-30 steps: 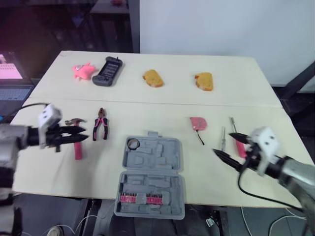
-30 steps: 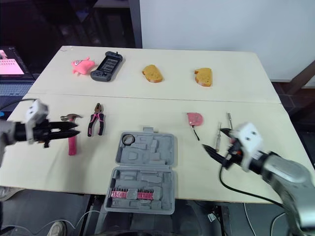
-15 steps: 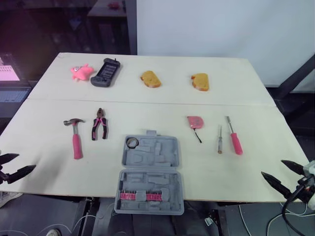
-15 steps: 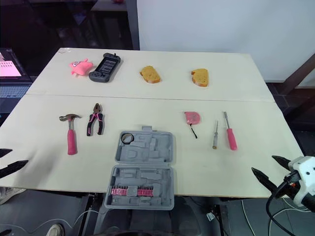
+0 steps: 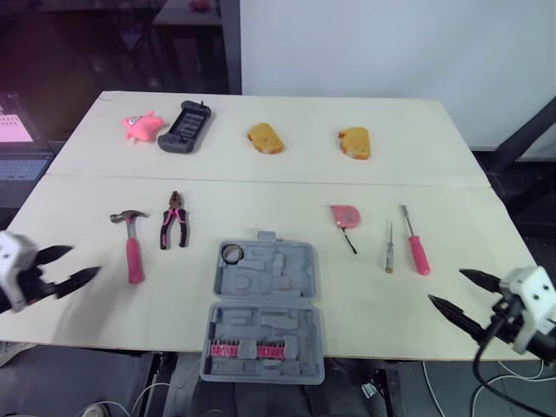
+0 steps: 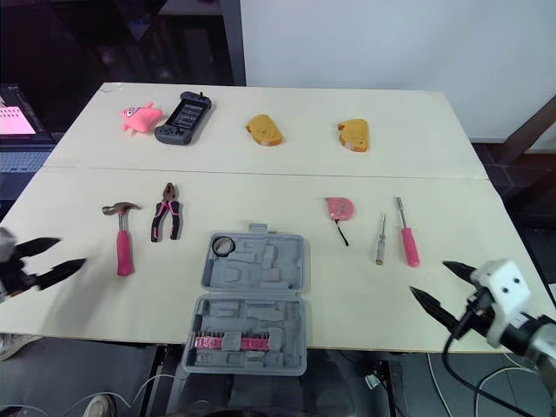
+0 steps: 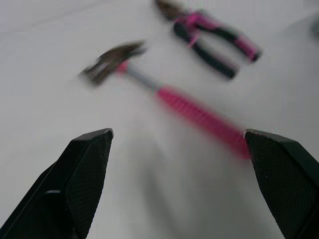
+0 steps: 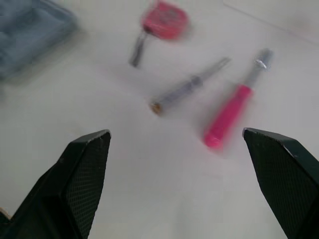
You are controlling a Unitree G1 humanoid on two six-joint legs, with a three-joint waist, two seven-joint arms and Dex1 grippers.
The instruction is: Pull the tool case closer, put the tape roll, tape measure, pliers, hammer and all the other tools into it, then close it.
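L fingers (image 7: pixel 82 177) & R fingers (image 8: pixel 79 174) wide open, empty, touching nothing.

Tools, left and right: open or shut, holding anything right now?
Left tool: open, holding nothing, close to the hammer.
Right tool: open, holding nothing, close to the pink screwdriver.

The tool case (image 5: pixel 295 280) looks matt grey plastic, the head of the hammer (image 5: pixel 133 246) dull metal, the table (image 5: pixel 261 187) smooth and matt.
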